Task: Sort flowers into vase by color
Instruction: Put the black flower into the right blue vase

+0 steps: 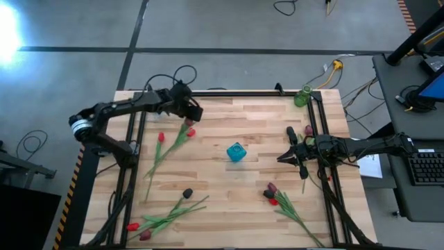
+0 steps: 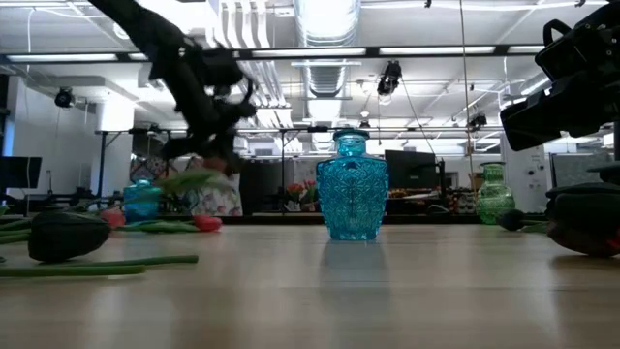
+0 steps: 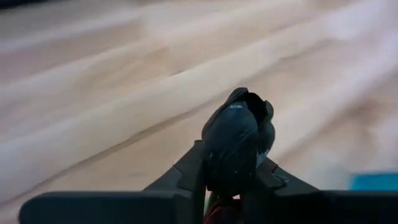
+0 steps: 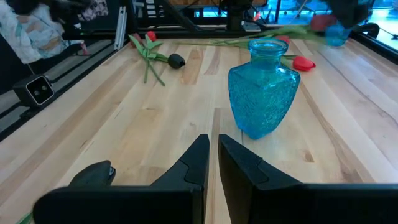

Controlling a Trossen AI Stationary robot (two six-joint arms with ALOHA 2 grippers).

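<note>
Gripping: my left hand [image 3: 233, 180] pinches a dark tulip head [image 3: 239, 140] above the wooden counter [image 1: 236, 187].
Right hand [image 4: 212, 163]: pressed together, facing the blue glass vase [image 4: 264, 87].

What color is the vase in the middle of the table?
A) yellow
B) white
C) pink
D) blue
D: the vase standing alone near the middle of the wooden table is clear turquoise blue, as the low view and the right wrist view also show.

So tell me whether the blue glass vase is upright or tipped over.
Upright: the blue patterned glass vase stands on its base on the wooden table, its mouth facing up.
</note>
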